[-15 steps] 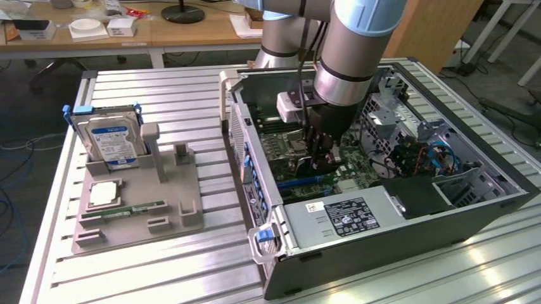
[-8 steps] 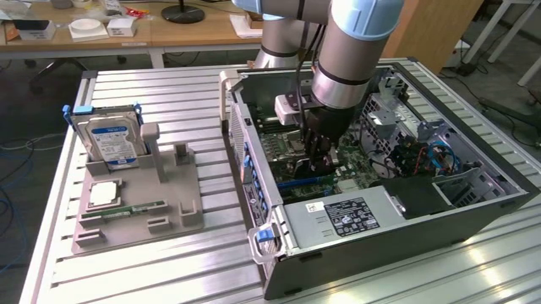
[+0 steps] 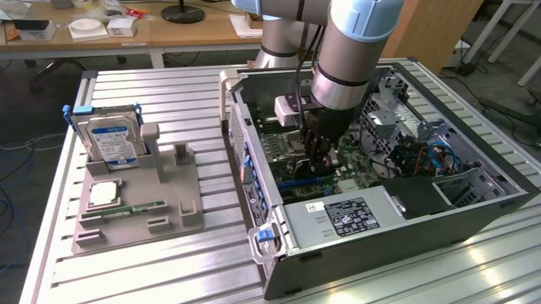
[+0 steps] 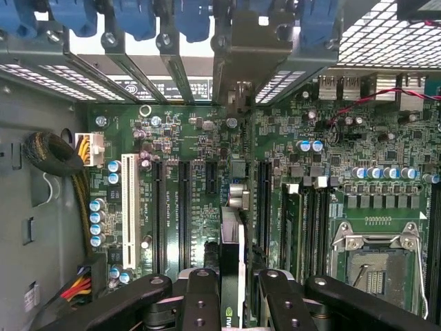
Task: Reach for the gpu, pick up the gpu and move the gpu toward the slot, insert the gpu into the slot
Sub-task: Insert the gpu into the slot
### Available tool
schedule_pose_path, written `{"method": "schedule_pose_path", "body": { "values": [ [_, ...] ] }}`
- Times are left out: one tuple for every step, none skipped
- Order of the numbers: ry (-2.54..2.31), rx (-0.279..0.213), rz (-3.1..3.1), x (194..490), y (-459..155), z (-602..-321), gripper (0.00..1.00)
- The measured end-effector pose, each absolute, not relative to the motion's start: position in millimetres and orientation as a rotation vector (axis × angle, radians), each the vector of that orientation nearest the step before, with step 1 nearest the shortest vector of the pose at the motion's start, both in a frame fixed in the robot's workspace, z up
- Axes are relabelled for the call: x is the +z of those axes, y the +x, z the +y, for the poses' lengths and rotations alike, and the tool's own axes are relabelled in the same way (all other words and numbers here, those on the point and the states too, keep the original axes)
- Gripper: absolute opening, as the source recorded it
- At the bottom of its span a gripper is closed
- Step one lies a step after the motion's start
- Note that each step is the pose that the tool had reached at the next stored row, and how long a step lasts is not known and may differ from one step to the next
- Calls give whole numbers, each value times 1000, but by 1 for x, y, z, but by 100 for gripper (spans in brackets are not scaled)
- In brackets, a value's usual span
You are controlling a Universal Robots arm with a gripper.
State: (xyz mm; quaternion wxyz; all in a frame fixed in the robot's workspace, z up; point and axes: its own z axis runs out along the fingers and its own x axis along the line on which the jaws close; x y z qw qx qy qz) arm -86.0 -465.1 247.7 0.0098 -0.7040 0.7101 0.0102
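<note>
A ribbed aluminium table [image 3: 169, 266] carries an open computer case [image 3: 422, 215], laid on its side, and a grey fixture tray [image 3: 169, 209] towards the exterior view's left. In the tray a blue-labelled hard drive [image 3: 110, 140] is stood upright, and a green memory stick [image 3: 127, 209] is laid flat near its front. Behind the table a wooden desk [image 3: 194, 31] with small white boxes is seen, and cables lie on the grey floor [image 3: 17, 152].

The arm is lowered into the case, and the gripper [image 3: 321, 166] is held just above the green motherboard [image 4: 372, 138]. In the wrist view the gripper [image 4: 231, 289] is seen clamped on the gpu [image 4: 233, 255], which is gripped edge-on between the black fingers [image 4: 200, 296]. The card is stood upright over the slot [image 4: 238, 200], with its metal bracket [image 4: 238, 69] set against the rear openings of the case. Whether the card is fully seated cannot be told. The silver CPU socket [image 4: 379, 258] lies beside it.
</note>
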Motion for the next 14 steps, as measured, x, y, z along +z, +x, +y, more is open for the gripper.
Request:
{"method": "schedule_pose_path", "body": {
  "values": [
    [-2198,32,2217,248,-86,-465,27],
    [-2198,32,2217,248,-86,-465,27],
    [-2197,32,2217,248,-86,-465,27],
    [-2198,32,2217,248,-86,-466,27],
    [-2198,32,2217,248,-86,-466,27],
    [-2198,32,2217,248,-86,-467,27],
    [-2198,32,2217,248,-86,-467,27],
    [-2198,32,2217,248,-86,-467,27],
    [-2198,32,2217,248,-86,-467,27],
    [-2198,32,2217,248,-86,-467,27],
    [-2198,32,2217,248,-86,-467,27],
    [-2198,32,2217,248,-86,-467,27],
    [-2198,32,2217,248,-86,-467,27],
    [-2198,32,2217,248,-86,-467,27]
  ]
}}
